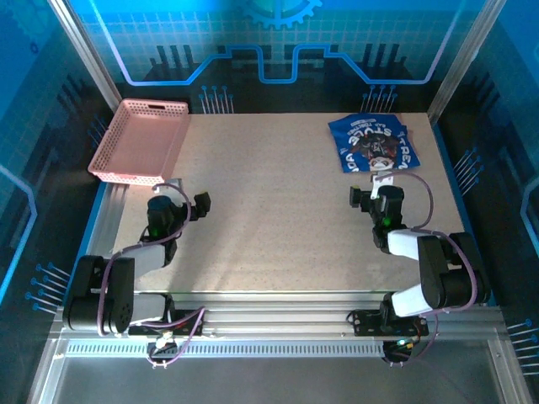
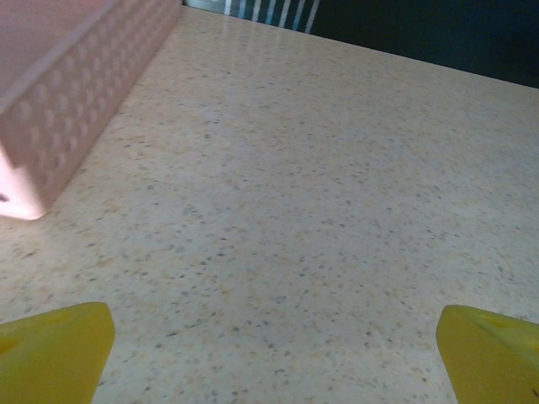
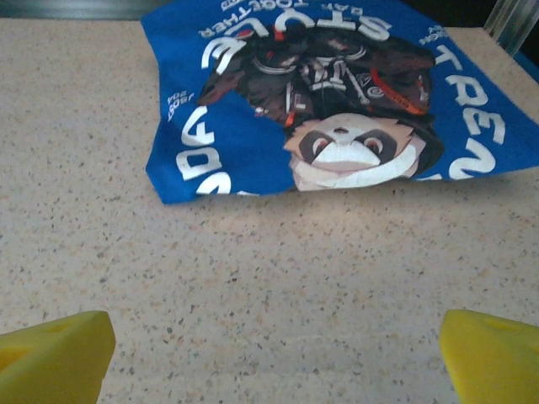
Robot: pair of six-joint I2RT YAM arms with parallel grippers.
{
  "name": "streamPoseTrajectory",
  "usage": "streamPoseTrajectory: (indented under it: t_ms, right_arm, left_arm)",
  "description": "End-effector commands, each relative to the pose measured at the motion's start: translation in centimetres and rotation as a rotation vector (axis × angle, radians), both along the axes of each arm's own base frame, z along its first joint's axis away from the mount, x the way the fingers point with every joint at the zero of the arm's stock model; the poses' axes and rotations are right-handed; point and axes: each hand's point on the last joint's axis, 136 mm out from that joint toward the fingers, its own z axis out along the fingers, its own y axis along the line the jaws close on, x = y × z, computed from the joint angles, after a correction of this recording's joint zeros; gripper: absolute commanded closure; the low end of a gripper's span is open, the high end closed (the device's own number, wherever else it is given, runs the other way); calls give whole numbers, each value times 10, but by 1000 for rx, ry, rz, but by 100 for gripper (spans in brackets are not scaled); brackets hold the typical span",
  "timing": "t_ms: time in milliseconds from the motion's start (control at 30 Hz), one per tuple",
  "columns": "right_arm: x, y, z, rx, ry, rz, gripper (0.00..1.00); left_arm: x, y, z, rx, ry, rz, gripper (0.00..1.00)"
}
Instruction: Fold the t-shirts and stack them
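Top external: blue t-shirt (image 1: 373, 145) far right; left gripper (image 1: 179, 198), right gripper (image 1: 376, 192) spread, empty.

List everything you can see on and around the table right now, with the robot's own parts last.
blue t-shirt: one, royal blue with a white-and-dark printed graphic, far right of the table, folded small with the graphic up
basket: one, pink plastic lattice, far left corner of the table
table: one, speckled beige, under everything
left arm: one, black and white, near left edge, reaching toward the basket
right arm: one, black and white, near right edge, reaching toward the blue t-shirt
left claw: one, yellow-tipped, open, over bare table beside the basket
right claw: one, yellow-tipped, open, just short of the blue t-shirt, holding nothing
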Motion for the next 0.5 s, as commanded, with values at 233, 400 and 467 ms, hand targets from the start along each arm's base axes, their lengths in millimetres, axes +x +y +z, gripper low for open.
streamPoseTrajectory:
  t_ms: [233, 400, 467]
  right_arm:
    - [11, 8, 9, -11, -14, 43, 0]
    - [11, 8, 10, -3, -18, 46, 0]
    - [11, 7, 10, -4, -17, 46, 0]
  left_arm:
    - [12, 10, 12, -2, -18, 40, 1]
    - [1, 20, 20, 41, -91, 91, 1]
    - [0, 20, 22, 53, -107, 88, 1]
